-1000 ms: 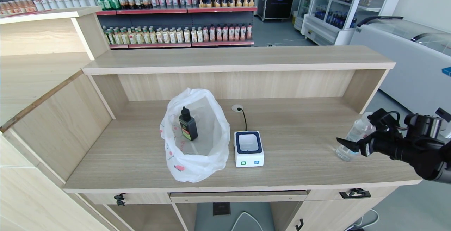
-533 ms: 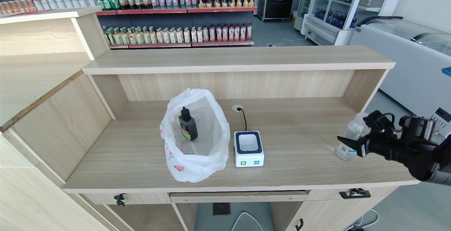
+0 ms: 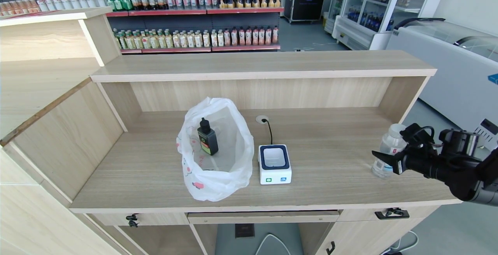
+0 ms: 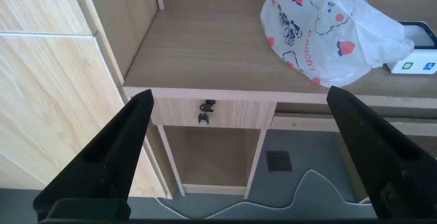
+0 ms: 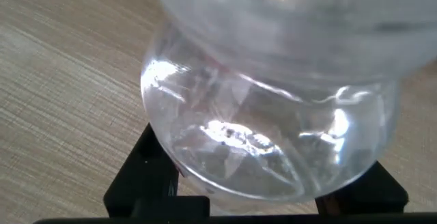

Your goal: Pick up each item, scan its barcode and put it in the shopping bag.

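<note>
Held clear bottle between fingers of right gripper at right edge of the frame, apparently pressed on it; had left gripper spread wide, empty.

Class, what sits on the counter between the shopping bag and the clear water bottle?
The white barcode scanner, right beside the shopping bag; from it to the water bottle runs bare countertop. The head view shows this.

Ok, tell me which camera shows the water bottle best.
The head view: the partly hidden water bottle stands upright near the counter's right end. The right wrist view shows its clear upper part from very close. The left wrist view faces the bag end of the counter instead.
</note>
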Robot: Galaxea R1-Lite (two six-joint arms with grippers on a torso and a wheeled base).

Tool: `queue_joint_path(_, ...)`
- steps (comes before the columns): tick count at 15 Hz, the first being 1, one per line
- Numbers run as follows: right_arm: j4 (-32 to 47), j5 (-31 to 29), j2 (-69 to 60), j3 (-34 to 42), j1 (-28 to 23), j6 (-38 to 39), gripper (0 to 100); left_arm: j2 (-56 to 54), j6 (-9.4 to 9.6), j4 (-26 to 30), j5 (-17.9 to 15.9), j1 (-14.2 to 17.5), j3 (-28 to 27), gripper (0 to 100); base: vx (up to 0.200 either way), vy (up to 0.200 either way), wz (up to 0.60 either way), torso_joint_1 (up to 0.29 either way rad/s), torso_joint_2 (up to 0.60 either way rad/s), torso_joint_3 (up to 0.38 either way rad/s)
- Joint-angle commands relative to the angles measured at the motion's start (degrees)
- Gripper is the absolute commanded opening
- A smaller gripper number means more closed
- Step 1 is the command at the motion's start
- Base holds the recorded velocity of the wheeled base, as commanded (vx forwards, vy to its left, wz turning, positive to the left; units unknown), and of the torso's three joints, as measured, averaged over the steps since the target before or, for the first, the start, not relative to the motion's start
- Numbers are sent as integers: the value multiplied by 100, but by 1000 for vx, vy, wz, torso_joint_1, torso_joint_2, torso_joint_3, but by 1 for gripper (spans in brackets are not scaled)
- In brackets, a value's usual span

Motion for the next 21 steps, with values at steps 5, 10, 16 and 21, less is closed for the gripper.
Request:
queue_joint_path(5,-143,-2,-372,44,27,636,0,2,-4,0,2,1,0,100,0,0,0,0,0,0)
queue_joint_path(10,894,-10,-1814,-62,229,2139,0,2,-4,0,2,1,0,100,0,0,0,0,0,0)
queue_joint_path(16,4014,1018,-4301,-1749,941,4872,0,2,-4,0,10,1,0,100,0,0,0,0,0,0)
queue_joint_path(21,5341,1501,-5066,-2444,1916,4986,0,2,-4,0,2,1,0,100,0,0,0,0,0,0)
